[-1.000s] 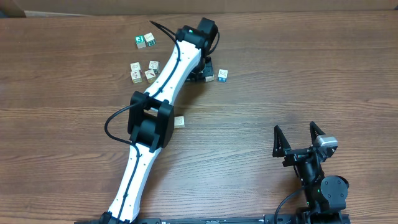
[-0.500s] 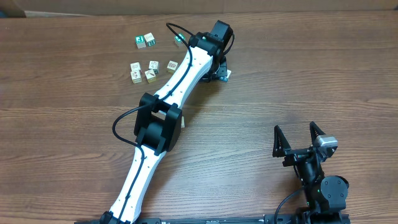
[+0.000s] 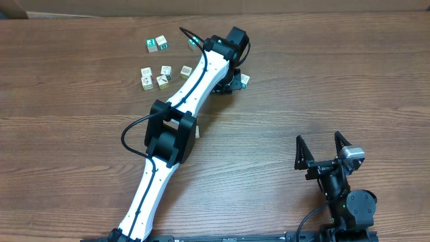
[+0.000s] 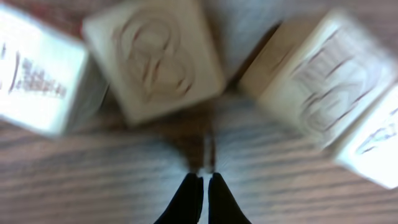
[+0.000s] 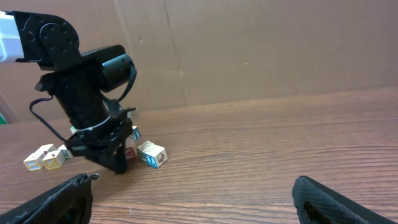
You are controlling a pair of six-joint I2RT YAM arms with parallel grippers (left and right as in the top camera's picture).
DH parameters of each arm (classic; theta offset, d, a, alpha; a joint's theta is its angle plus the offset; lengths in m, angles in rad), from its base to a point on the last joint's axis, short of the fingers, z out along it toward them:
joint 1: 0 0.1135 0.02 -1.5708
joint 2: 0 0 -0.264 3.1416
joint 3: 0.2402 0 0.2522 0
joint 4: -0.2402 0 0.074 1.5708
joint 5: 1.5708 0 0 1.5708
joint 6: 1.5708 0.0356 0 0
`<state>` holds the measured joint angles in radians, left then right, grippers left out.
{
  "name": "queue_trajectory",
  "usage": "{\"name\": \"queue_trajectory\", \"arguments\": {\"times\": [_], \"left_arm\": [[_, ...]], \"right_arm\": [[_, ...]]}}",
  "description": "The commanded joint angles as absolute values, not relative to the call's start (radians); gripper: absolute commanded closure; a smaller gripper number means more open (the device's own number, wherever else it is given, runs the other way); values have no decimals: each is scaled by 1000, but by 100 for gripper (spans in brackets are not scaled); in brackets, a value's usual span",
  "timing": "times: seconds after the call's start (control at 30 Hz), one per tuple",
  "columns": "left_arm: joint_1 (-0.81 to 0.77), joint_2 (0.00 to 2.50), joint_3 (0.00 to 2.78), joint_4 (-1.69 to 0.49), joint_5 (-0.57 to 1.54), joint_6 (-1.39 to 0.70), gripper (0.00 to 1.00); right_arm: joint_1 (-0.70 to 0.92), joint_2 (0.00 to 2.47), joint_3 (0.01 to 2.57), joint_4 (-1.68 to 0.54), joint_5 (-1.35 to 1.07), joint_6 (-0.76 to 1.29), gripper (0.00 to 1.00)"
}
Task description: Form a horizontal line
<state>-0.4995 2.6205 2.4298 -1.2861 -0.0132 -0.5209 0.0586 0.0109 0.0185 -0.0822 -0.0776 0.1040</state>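
My left gripper (image 3: 232, 79) is shut with nothing between its fingers (image 4: 202, 190), tips low over the table. Just beyond them in the left wrist view lie blurred pale cubes, to the left of the tips and to the right. Overhead, a pale cube with blue print (image 3: 244, 79) lies against the gripper's right side. Three pale cubes (image 3: 165, 70) lie spaced apart in a rough row to the left, with two more (image 3: 154, 82) below them. No horizontal line of touching cubes is in view. My right gripper (image 3: 324, 144) stands open and empty, far from the cubes.
Two green-faced cubes (image 3: 156, 44) lie at the back left. The left arm (image 3: 168, 134) slants across the table's middle, its elbow above a cube that is mostly hidden. A cardboard wall (image 5: 249, 50) stands behind the table.
The left arm has swung to the right, uncovering a pale cube in the rough row. The cube beside its gripper has shifted slightly right. The right arm has not moved.
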Motion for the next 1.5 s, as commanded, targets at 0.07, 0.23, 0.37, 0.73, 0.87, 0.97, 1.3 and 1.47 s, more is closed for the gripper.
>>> {"name": "queue_trajectory", "arguments": {"times": [0.07, 0.23, 0.37, 0.73, 0.87, 0.97, 1.3, 1.47], "left_arm": [[-444, 2566, 2470, -1338, -7, -493, 96], [-381, 2444, 2470, -1362, -10, -484, 96], [-337, 2400, 2470, -1366, 6, -482, 96], [-356, 2425, 2469, -1303, 53, -442, 60], [-378, 2433, 2469, -1244, 33, -454, 40], [-394, 2450, 2469, -1208, -1, -473, 40], [-415, 2551, 2469, -1159, -56, -478, 47], [-399, 2574, 2469, -1183, -62, -479, 55]], "right_arm": [[54, 3, 8, -78, -72, 100, 0], [54, 3, 8, -78, -72, 100, 0], [54, 3, 8, -78, -72, 100, 0], [54, 3, 8, -78, -72, 100, 0], [54, 3, 8, -78, -72, 100, 0], [54, 3, 8, -78, -72, 100, 0], [54, 3, 8, -78, -72, 100, 0], [54, 3, 8, -78, -72, 100, 0]]}}
